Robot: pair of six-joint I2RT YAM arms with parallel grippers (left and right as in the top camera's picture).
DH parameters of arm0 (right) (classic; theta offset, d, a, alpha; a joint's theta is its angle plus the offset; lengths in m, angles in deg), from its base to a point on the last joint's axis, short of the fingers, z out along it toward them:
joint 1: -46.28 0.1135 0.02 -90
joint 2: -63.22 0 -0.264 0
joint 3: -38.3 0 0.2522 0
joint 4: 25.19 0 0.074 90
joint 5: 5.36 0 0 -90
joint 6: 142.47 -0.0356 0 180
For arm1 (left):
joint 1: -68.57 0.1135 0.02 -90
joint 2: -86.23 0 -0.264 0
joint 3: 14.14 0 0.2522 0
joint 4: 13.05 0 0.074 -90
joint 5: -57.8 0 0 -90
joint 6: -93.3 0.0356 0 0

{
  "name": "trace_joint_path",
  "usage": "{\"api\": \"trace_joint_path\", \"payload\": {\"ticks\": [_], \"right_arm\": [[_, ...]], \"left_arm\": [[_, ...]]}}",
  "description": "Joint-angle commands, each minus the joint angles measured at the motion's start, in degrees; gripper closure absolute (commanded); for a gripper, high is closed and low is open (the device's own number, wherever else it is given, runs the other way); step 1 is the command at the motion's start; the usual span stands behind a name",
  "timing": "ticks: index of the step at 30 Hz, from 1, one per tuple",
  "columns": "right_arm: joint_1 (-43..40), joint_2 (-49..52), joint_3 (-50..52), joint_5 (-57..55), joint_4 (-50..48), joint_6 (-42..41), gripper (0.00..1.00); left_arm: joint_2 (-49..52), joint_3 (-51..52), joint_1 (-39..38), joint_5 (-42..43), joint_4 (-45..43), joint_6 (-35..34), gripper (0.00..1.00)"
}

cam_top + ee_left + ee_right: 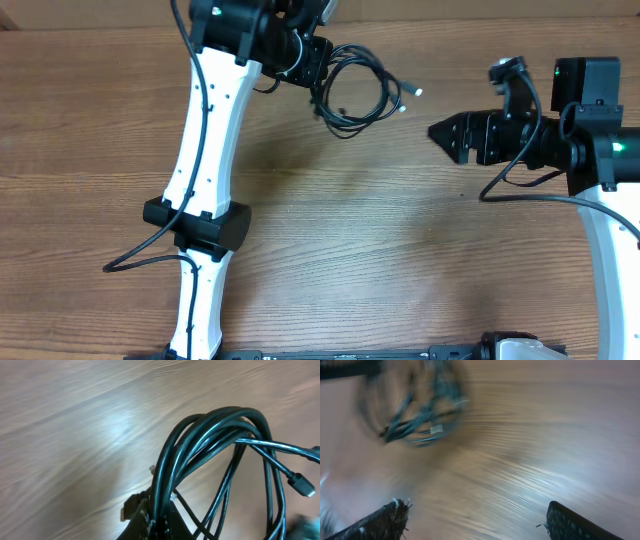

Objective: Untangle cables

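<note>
Overhead faces down at a slant; left wrist hugs the cables (pixel 172 452); right wrist, blurred, apparently views them from farther off.

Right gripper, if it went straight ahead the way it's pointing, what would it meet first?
Likely the cables, at the bundle's edge; only bare table lies between. The right wrist view shows the bundle off left of centre, so the right gripper might slide past it.

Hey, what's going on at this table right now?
Two robot arms are working on a tangle of thin black cables. The left pincer is shut on the coiled bundle, toward the far side of the table. The right pincer is open and faces the cables from the right, without touching them. No strand looks pulled free yet.
</note>
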Motion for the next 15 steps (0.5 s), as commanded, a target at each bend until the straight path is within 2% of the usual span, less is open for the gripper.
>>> {"api": "trace_joint_path", "payload": {"ticks": [1,9,15], "right_arm": [[0.3,-0.7,-1.0,18.3,-1.0,16.2,0.12],[2.1,-0.7,-1.0,16.9,-5.7,15.3,0.14],[4.4,-0.7,-1.0,6.9,-16.8,2.7,0.16]], "left_arm": [[-0.6,-1.3,1.4,14.9,0.5,-2.5,0.96],[-0.6,-1.2,1.5,13.3,1.6,-2.4,0.96],[-0.6,-1.2,0.0,4.5,1.6,-2.5,0.96]]}}
